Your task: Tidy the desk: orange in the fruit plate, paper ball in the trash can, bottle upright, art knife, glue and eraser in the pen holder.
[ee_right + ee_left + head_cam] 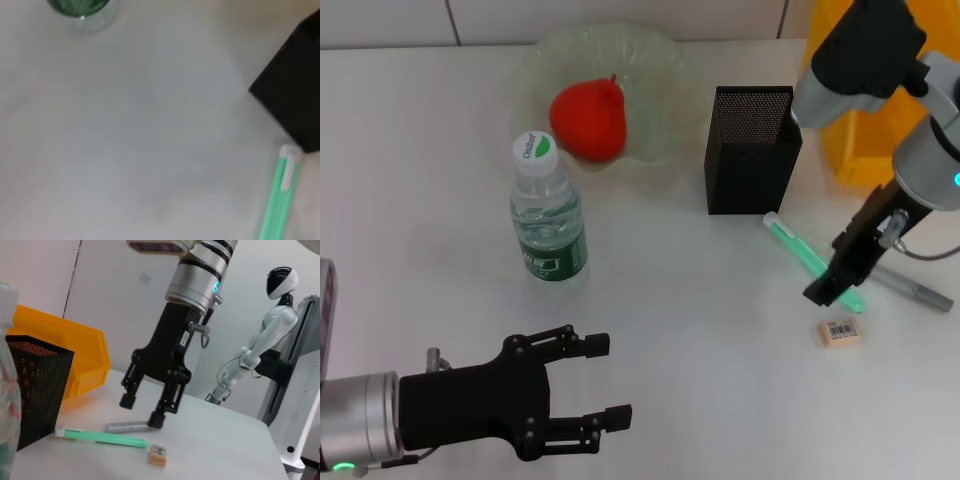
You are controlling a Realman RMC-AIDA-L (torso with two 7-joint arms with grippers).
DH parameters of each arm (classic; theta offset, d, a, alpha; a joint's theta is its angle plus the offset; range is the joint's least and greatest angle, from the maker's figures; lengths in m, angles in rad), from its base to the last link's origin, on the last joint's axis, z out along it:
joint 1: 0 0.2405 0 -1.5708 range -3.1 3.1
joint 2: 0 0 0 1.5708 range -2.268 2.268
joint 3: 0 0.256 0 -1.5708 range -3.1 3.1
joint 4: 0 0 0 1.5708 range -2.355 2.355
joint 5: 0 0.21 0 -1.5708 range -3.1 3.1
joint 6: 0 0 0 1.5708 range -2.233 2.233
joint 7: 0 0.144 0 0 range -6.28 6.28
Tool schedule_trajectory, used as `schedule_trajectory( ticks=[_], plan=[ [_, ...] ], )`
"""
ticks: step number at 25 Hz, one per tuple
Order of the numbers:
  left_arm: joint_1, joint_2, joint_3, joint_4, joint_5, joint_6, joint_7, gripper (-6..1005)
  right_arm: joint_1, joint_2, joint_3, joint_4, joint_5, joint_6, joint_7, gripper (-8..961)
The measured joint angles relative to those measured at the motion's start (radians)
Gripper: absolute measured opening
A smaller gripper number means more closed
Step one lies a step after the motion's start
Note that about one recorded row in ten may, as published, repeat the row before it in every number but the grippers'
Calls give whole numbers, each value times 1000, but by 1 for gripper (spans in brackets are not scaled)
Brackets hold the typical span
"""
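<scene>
Stationery step in hand: right gripper (142, 410), jaws parted and empty, hangs over the glue (812, 262) near the tabletop's right edge. Next it must descend and close on the tube. Left gripper (603, 380) idles open at the front edge.

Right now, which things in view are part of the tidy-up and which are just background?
Job:
orange in fruit plate
bottle, upright
pen holder
trash can
glue, art knife, eraser on the desk
right gripper, open above the glue

Not the job:
white robot behind
left gripper, open, idle
</scene>
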Motion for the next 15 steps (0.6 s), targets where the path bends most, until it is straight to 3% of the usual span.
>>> schedule_trajectory(
  ticks=[9,15],
  plan=[
    [-3,3,0,0,0,-9,-1,829,-21,0,-4,6,1,-91,-81,682],
    [-6,1,0,0,0,-13,-1,829,-30,-1,1,-3,0,-65,-84,678]
  ],
)
